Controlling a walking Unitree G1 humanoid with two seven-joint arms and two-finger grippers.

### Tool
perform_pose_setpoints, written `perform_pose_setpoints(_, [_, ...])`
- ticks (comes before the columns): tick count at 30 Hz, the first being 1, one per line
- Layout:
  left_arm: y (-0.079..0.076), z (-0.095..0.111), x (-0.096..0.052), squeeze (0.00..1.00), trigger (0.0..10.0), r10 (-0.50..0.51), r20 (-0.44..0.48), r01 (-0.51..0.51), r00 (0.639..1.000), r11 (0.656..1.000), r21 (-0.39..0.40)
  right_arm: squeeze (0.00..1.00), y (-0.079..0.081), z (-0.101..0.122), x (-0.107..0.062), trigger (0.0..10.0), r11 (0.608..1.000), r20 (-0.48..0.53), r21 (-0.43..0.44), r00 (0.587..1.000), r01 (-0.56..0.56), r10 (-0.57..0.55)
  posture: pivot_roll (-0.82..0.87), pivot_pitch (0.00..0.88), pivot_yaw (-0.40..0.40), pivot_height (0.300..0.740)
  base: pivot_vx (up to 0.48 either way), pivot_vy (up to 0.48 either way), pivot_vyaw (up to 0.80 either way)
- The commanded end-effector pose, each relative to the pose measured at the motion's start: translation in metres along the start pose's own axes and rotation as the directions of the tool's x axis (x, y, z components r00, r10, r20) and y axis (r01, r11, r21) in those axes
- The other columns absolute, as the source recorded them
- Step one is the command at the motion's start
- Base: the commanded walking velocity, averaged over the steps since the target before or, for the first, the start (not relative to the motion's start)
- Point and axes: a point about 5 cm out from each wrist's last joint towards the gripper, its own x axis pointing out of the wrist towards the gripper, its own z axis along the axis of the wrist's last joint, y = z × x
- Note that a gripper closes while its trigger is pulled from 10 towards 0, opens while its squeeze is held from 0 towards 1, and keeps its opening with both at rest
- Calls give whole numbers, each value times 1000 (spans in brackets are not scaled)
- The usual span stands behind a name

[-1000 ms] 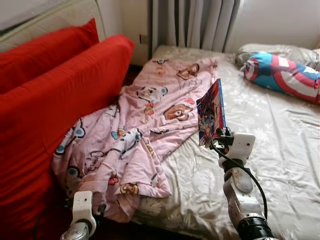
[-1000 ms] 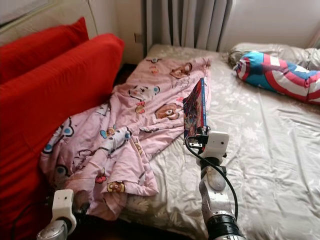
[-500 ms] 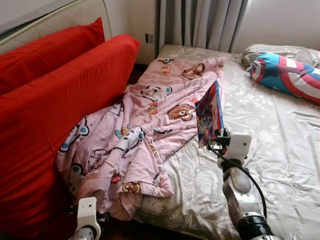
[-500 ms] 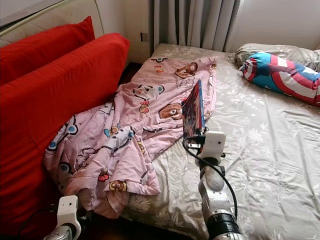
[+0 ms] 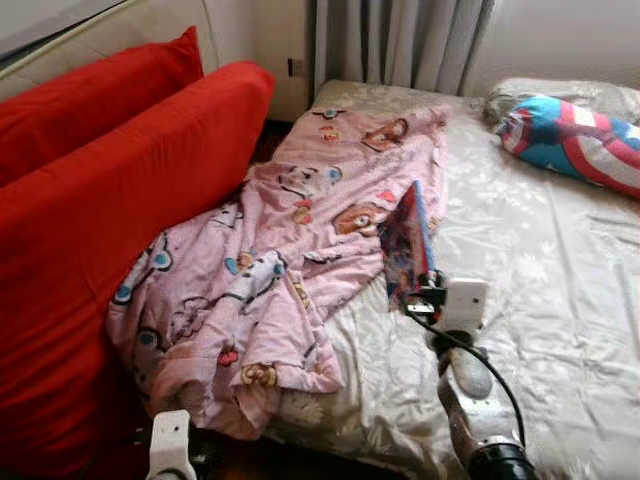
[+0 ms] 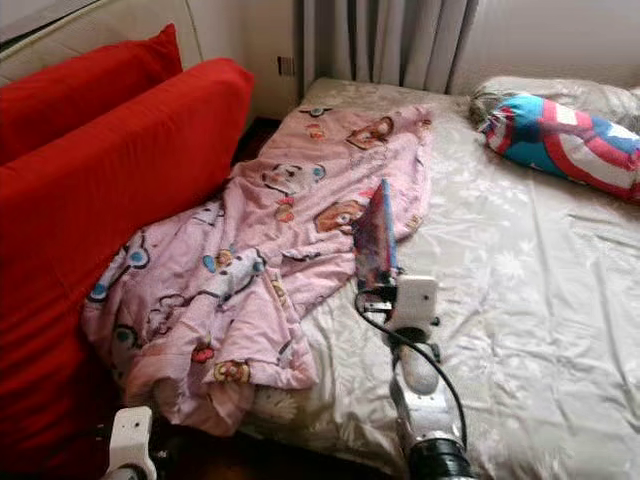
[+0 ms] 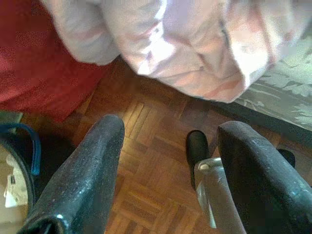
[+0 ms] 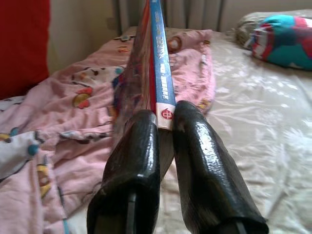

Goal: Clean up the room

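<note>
A thin book (image 8: 157, 73) is being held upright over the bed by the right gripper (image 8: 165, 122).

The book's lower spine end is being clamped between the two black fingers (image 8: 200, 146), which are closed to the book's thickness; the spine is blue with lettering too blurred to be read, and a small round red mark is being shown on a white patch at its foot. The book is being kept edge-on above the grey floral sheet (image 5: 560, 290), just beside the rumpled pink cartoon blanket (image 5: 280, 260). A red, white and blue shield-pattern pillow (image 5: 570, 140) is lying at the far side of the bed, and large red cushions (image 5: 110, 190) are standing along the bed's left side. The left gripper (image 7: 170, 161) is being held low, fingers spread wide with nothing between them, over parquet flooring (image 7: 151, 151) below the blanket's hanging edge.
</note>
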Motion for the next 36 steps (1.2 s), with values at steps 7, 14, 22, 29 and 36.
perform_pose_setpoints(7, [-2, -11, -2, 0, 10000, -2, -49, 2, 999, 1000, -7, 0, -5, 7, 1, 10000, 1000, 37, -13, 999, 12, -12, 15, 190, -8, 740, 0, 0, -779])
perform_pose_setpoints(14, [-7, -11, -2, 0, 10000, -7, -49, 6, 999, 1000, -11, 0, -3, 6, 1, 10000, 1000, 33, -17, 999, 5, -4, 13, 193, -10, 740, 0, 0, -770])
perform_pose_setpoints(22, [-6, -14, -3, 0, 10000, -12, -66, 13, 998, 1000, 14, 0, -3, 7, 1, 10000, 1000, 42, -25, 999, 2, -1, 12, 194, -10, 740, 0, 0, -192])
perform_pose_setpoints(29, [-3, -18, -4, 0, 10000, -13, -74, 15, 997, 999, 29, 0, -2, 7, 0, 10000, 999, 45, -31, 999, -7, 9, 9, 200, -10, 740, 0, -139, 0])
perform_pose_setpoints(36, [-4, -19, -4, 0, 10000, -16, -74, 19, 997, 999, 37, 0, -2, 6, 0, 10000, 999, 42, -35, 999, -6, 8, 8, 200, -10, 740, 0, -301, 0])
